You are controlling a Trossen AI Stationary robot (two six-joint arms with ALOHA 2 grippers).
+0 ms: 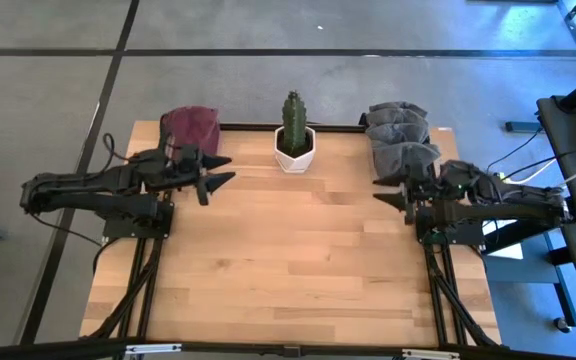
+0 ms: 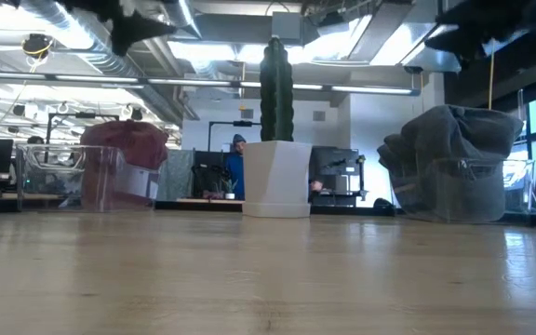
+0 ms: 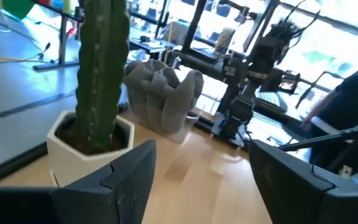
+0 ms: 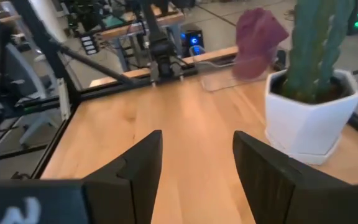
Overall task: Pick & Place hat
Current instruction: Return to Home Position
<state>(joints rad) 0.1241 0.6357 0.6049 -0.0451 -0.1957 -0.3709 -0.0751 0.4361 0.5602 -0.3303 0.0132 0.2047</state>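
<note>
Red cap (image 1: pixel 190 127) is lodged in the left bin (image 2: pixel 91 181), gray caps (image 1: pixel 400 135) in the right bin (image 2: pixel 491 191), at the surface's (image 1: pixel 288 260) far edge. Left gripper (image 1: pixel 230 169) and right gripper (image 1: pixel 378 190) are held alongside, jaws wide, empty.

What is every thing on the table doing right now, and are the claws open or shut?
Red cap, sitting in the left clear bin.
Gray caps, piled in the right clear bin.
Cactus, upright in its white pot.
Left claw, open and empty.
Right claw, open and empty.
</note>
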